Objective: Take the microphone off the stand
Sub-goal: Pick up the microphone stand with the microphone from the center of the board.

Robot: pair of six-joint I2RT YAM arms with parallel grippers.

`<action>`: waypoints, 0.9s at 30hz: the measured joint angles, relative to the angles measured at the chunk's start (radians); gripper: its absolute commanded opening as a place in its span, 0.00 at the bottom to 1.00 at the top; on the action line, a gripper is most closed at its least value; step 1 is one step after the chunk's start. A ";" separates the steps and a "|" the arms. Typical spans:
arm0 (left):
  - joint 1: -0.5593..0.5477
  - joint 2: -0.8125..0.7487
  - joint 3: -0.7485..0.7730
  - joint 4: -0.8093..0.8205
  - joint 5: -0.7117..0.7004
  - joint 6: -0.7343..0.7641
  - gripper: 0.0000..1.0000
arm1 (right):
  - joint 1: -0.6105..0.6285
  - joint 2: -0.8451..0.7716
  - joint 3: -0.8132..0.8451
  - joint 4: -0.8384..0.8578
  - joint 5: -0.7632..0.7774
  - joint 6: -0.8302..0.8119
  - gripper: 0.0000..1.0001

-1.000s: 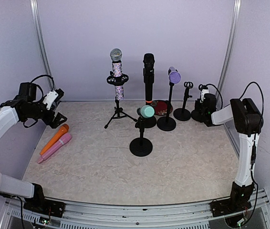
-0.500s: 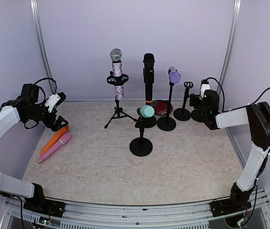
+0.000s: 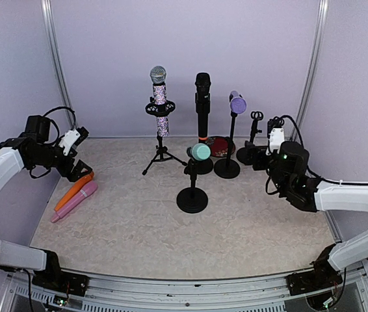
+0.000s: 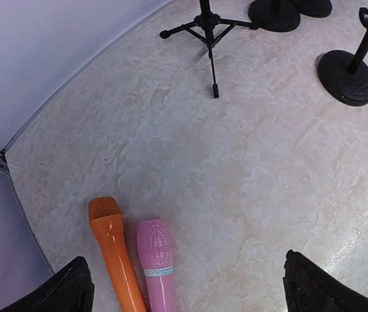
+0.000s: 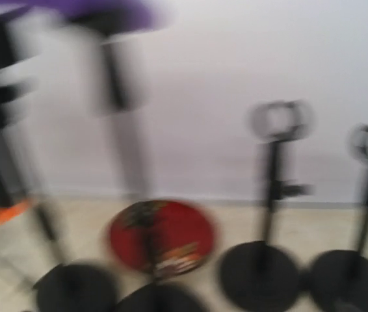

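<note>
Several microphones stand in stands at the back: a sparkly one (image 3: 160, 103) on a tripod, a tall black one (image 3: 202, 104), a purple-headed one (image 3: 237, 103) and, nearer, a teal-headed one (image 3: 200, 152). An orange microphone (image 4: 114, 253) and a pink microphone (image 4: 156, 260) lie loose on the table at the left. My left gripper (image 3: 77, 170) hovers over those two, open, with its fingertips (image 4: 73, 289) at the bottom corners of the left wrist view. My right gripper (image 3: 260, 158) points at the stands from the right. The right wrist view is blurred and shows no fingers.
Two empty clip stands (image 3: 255, 130) (image 3: 275, 123) sit at the back right, beside my right gripper. A red disc (image 5: 161, 237) lies behind the stand bases. Side walls close in the table (image 3: 236, 227) on the left and right.
My right arm has swung out of the back right corner, forward and higher, with its gripper still near the empty stands. My left gripper has dropped slightly toward the orange microphone.
</note>
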 measured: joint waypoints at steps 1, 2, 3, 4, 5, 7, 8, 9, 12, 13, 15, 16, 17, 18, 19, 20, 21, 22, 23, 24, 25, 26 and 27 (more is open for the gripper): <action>0.000 0.000 0.000 -0.004 0.006 0.000 0.99 | 0.051 0.002 -0.009 0.010 0.005 -0.022 0.99; 0.000 0.000 0.000 -0.010 0.010 0.000 0.99 | 0.104 0.008 -0.020 0.022 0.011 -0.045 1.00; 0.000 -0.001 0.000 -0.015 0.013 0.000 0.99 | 0.156 0.018 -0.027 0.035 0.014 -0.064 1.00; 0.000 -0.004 -0.001 -0.018 0.014 0.000 0.99 | 0.202 0.035 -0.031 0.052 0.020 -0.080 1.00; 0.000 -0.008 -0.003 -0.019 0.014 -0.001 0.99 | 0.249 0.061 -0.031 0.074 0.025 -0.099 1.00; 0.000 -0.021 -0.005 -0.023 0.016 -0.004 0.99 | 0.312 0.116 -0.027 0.107 0.032 -0.120 0.99; 0.000 -0.028 -0.007 -0.023 0.017 -0.005 0.99 | 0.339 0.158 -0.017 0.124 0.039 -0.128 0.98; 0.000 -0.040 -0.012 -0.021 0.018 -0.009 0.99 | 0.351 0.190 -0.008 0.139 0.040 -0.128 0.97; 0.000 -0.078 -0.033 -0.015 0.025 -0.021 0.99 | 0.364 0.285 0.034 0.174 0.037 -0.124 0.95; 0.000 -0.087 -0.039 -0.012 0.029 -0.023 0.99 | 0.365 0.309 0.050 0.188 0.033 -0.123 0.94; 0.000 -0.108 -0.055 -0.010 0.038 -0.023 0.99 | 0.368 0.348 0.085 0.214 0.030 -0.125 0.92; -0.001 -0.117 -0.062 -0.011 0.040 -0.022 0.99 | 0.368 0.368 0.105 0.229 0.028 -0.127 0.90; -0.002 -0.124 -0.066 -0.011 0.042 -0.019 0.99 | 0.369 0.387 0.126 0.243 0.027 -0.129 0.88; -0.003 -0.130 -0.071 -0.011 0.043 -0.015 0.99 | 0.369 0.408 0.146 0.262 0.028 -0.130 0.86; -0.005 -0.136 -0.073 -0.013 0.043 -0.008 0.99 | 0.369 0.431 0.165 0.281 0.032 -0.131 0.84; -0.006 -0.142 -0.076 -0.015 0.043 -0.002 0.99 | 0.369 0.453 0.180 0.298 0.035 -0.131 0.83; -0.008 -0.148 -0.077 -0.016 0.044 0.005 0.99 | 0.369 0.476 0.195 0.316 0.039 -0.129 0.81; -0.010 -0.158 -0.077 -0.019 0.045 0.010 0.99 | 0.369 0.500 0.206 0.331 0.042 -0.127 0.78; -0.012 -0.161 -0.077 -0.019 0.046 0.011 0.99 | 0.369 0.518 0.213 0.343 0.043 -0.124 0.75; -0.013 -0.167 -0.077 -0.020 0.048 0.014 0.99 | 0.369 0.537 0.217 0.356 0.043 -0.122 0.71; -0.014 -0.172 -0.077 -0.022 0.053 0.016 0.99 | 0.370 0.555 0.217 0.371 0.045 -0.119 0.67; -0.014 -0.177 -0.077 -0.024 0.058 0.018 0.99 | 0.369 0.571 0.217 0.384 0.046 -0.116 0.62; -0.015 -0.180 -0.076 -0.026 0.064 0.018 0.99 | 0.369 0.587 0.217 0.396 0.048 -0.116 0.57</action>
